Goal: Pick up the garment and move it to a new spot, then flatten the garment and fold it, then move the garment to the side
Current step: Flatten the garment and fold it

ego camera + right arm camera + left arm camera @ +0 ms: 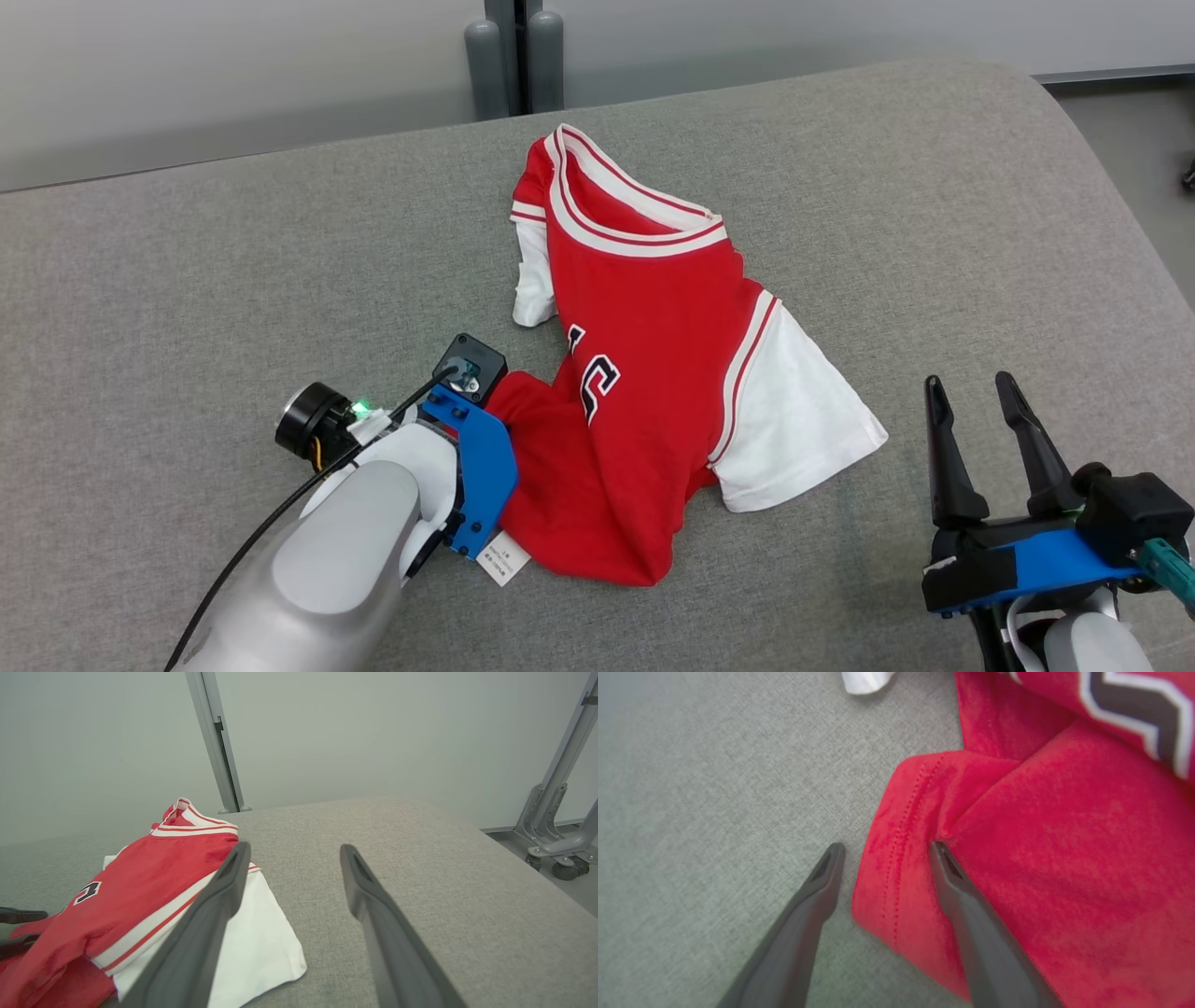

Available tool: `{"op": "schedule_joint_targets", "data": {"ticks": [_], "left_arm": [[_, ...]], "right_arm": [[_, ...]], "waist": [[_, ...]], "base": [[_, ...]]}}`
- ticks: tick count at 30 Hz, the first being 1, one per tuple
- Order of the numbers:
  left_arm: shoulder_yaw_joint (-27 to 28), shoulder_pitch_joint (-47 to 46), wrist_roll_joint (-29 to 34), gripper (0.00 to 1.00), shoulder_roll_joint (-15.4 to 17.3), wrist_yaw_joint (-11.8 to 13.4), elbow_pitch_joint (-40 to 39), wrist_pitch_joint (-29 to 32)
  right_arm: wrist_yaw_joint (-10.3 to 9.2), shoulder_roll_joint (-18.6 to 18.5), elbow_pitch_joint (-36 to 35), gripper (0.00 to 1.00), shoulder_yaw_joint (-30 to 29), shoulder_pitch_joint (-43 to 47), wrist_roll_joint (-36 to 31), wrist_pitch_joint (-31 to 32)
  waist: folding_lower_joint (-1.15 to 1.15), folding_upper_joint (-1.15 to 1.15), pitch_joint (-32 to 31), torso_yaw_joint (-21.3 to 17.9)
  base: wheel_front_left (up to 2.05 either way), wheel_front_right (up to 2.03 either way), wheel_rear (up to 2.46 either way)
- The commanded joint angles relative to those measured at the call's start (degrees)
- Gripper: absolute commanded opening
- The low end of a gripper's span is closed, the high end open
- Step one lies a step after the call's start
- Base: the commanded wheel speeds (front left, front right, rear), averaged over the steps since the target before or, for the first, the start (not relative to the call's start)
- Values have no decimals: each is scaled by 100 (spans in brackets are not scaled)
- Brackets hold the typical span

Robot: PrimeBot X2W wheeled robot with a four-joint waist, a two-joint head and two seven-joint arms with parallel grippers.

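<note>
Head view shows the red and white garment (pixel 653 373) lying crumpled at the centre of the frame on the grey padded surface (pixel 187 280). My left gripper (pixel 886 847), at lower centre of the left wrist view, stands spread astride the garment's red hem, pinching nothing. My right gripper (pixel 969 383), at lower right, is spread too and empty, apart from the white sleeve (pixel 794 420).

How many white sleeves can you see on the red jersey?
2. The spread sleeve lies flat, lower right of the jersey in the head view; the tucked sleeve peeks out upper left, partly hidden.
</note>
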Motion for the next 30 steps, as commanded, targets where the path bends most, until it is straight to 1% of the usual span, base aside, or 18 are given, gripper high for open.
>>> {"op": "schedule_joint_targets", "data": {"ticks": [1,2,3,5,7,8,13,18,21,24,27,30], "left_arm": [[-141,114,-70,94,-1,-43,207,236],[-175,97,-137,74,-12,-47,223,286],[-186,97,-243,0,-32,-48,197,299],[-189,112,-414,0,-45,-49,101,221],[-67,122,-554,0,-11,-45,-50,-75],[32,147,-635,0,-30,4,-140,-277],[555,551,-958,0,-74,426,-729,-1322],[1077,1281,-1430,0,34,698,-1685,-1924],[1299,1819,-1689,0,94,887,-2404,-2065],[1478,2376,-1895,0,194,1096,-3188,-2056],[1607,2900,-2138,0,207,1307,-3986,-1985],[1740,3412,-2519,0,140,1497,-4881,-1832]], "right_arm": [[3,-21,13,100,-1,-91,55,-51],[3,-21,18,100,-7,-91,60,-60],[3,-21,25,100,-22,-90,69,-56],[3,-21,29,100,-60,-85,78,-56],[3,-20,31,100,-111,-73,68,-69],[3,-19,25,100,-127,-70,64,-73],[3,-21,15,100,-163,-8,40,-53],[3,-21,-68,100,-240,121,4,17],[3,-21,-118,100,-294,163,-34,52],[3,-21,-169,100,-324,195,-64,94],[3,-21,-190,100,-357,222,-66,110],[3,-21,-190,100,-345,238,-73,125]], "waist": [[1,0,20,2],[1,0,31,6],[1,0,40,17],[1,0,44,61],[1,0,21,140],[1,0,-1,187],[1,0,-168,491],[1,0,-367,881],[1,0,-454,1104],[1,0,-516,1295],[1,0,-561,1437],[1,0,-592,1485]], "base": [[0,0,0],[0,0,0],[0,0,0],[0,0,0],[0,0,0],[0,0,0],[0,0,0],[0,0,0],[0,0,0],[0,0,0],[0,0,0],[0,0,0]]}}
